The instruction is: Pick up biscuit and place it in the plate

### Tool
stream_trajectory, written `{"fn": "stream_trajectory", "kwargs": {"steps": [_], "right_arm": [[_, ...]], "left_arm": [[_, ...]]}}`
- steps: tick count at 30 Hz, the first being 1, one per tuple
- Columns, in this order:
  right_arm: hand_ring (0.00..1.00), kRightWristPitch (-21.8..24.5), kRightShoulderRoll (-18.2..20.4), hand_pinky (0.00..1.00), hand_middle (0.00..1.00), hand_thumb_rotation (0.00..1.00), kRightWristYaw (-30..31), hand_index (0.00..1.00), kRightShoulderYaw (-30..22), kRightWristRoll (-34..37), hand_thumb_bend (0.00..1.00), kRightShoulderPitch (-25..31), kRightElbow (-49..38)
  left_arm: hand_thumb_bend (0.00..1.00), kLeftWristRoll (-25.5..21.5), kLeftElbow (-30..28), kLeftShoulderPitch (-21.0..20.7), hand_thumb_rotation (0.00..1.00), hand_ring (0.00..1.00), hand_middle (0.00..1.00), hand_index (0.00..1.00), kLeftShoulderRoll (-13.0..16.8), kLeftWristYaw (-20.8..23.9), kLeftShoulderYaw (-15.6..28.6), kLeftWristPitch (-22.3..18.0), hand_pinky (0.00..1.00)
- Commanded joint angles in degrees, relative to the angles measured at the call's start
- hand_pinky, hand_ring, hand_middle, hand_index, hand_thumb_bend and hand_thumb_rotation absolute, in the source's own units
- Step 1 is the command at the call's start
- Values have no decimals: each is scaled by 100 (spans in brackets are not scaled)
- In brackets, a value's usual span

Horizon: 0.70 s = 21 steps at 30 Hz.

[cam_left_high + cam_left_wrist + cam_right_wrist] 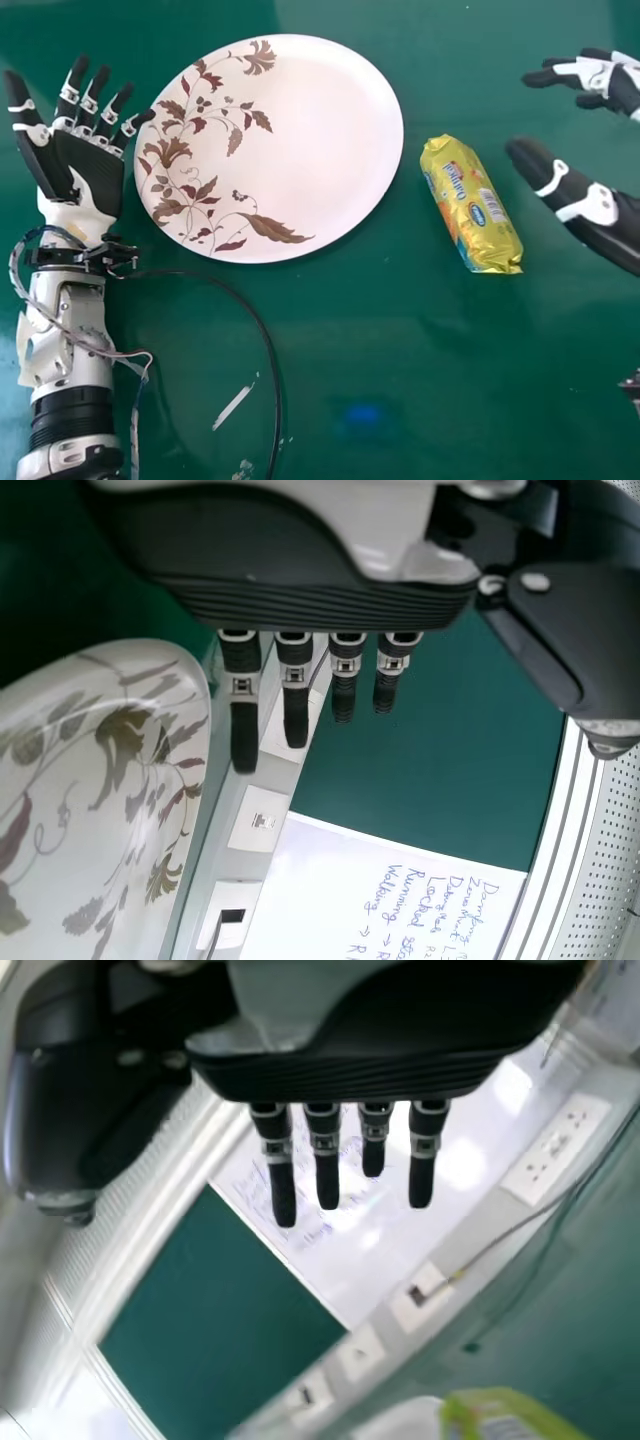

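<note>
Yellow wrapping encloses the biscuit packet [472, 205], which lies flat on the table just beside the plate [315, 130], on the plate's right. The packet is set aslant: its far end is the nearer to the plate's rim, and its near end points away from the plate and towards me. The plate is round and white, with brown leaves and flowers printed chiefly over its left half.

My right hand [545, 172] is well to the right of the plate, beyond the packet. Its fingers extend straight, and the thumb stands apart from them, leaving the hand wide. The right wrist view shows the same straight fingers [327, 1170], with the yellow-green end of the packet next to a pale edge.

My left hand [85, 165] is at the plate's left side, fingers straight and slightly spread, thumb apart. One fingertip overlaps the plate's rim in the head view; whether it touches, I cannot tell.

A black cable [262, 335] runs from my left wrist around the near side of the plate and on towards me. Also nearer to me than the plate are a narrow white mark [233, 408] and, farther right, a blue spot of light [364, 412] on the green table [420, 360]. In the left wrist view, a pale strip with sockets [258, 818] separates the plate from a white sheet of handwriting [370, 900].
</note>
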Motion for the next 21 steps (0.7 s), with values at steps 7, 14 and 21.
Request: {"fn": "stream_trajectory", "kwargs": {"steps": [7,14,21], "right_arm": [[88,-32,-58,81,89,46,406,82,-3,-949,93,40,-145],[86,-210,246,77,87,46,1075,80,27,-1843,93,-297,-145],[86,-1083,1410,76,88,47,1943,82,-13,-3166,93,-1065,-145]], "left_arm": [[100,41,80,353,85,81,92,97,-270,130,-198,209,62],[100,104,75,345,86,85,93,98,-300,156,-235,132,69],[100,150,-25,407,85,83,93,98,-352,178,-288,134,66]]}}
